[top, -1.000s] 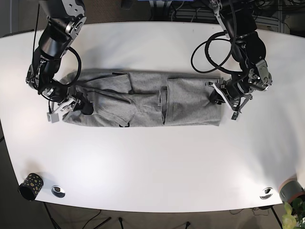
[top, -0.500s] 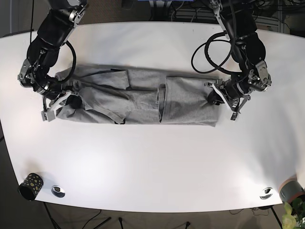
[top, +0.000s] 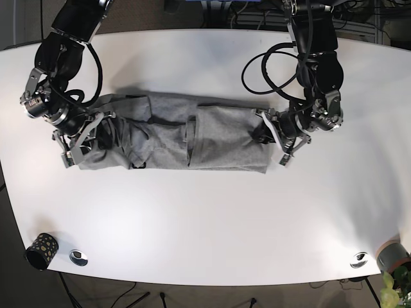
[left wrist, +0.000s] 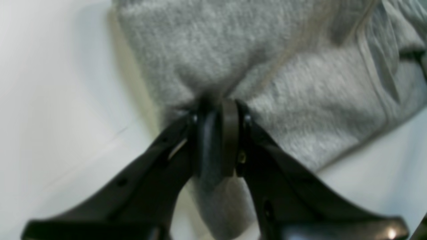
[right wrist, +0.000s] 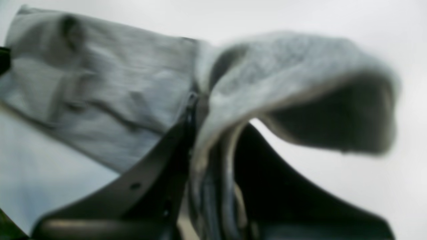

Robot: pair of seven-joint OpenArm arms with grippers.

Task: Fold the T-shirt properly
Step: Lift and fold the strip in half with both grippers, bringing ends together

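T-shirt (top: pixel 192 131): one grey garment, bunched into a long band running from 9 to 3 o'clock across the upper middle of one white table (top: pixel 205 218). Several overlapping folds show along its length.

Two black robot arms reach in from 12 o'clock, one at each end of the band. The left gripper (top: pixel 262 133), at the 3 o'clock end in the base view, has its jaws pressed together on the shirt's edge; the left wrist view shows grey cloth squeezed between the two black fingers (left wrist: pixel 230 140). The right gripper (top: pixel 90 138), at the 9 o'clock end, is also clamped on fabric. Its wrist view is blurred, but cloth appears to be pinched between the jaws, with a loose flap of fabric (right wrist: pixel 300 90) curling off to 2 o'clock.

At the table's 7 o'clock corner stand one dark spotted cup (top: pixel 42 249) and one small silver disc (top: pixel 78 257). A second silver disc (top: pixel 358 259) lies near 5 o'clock.
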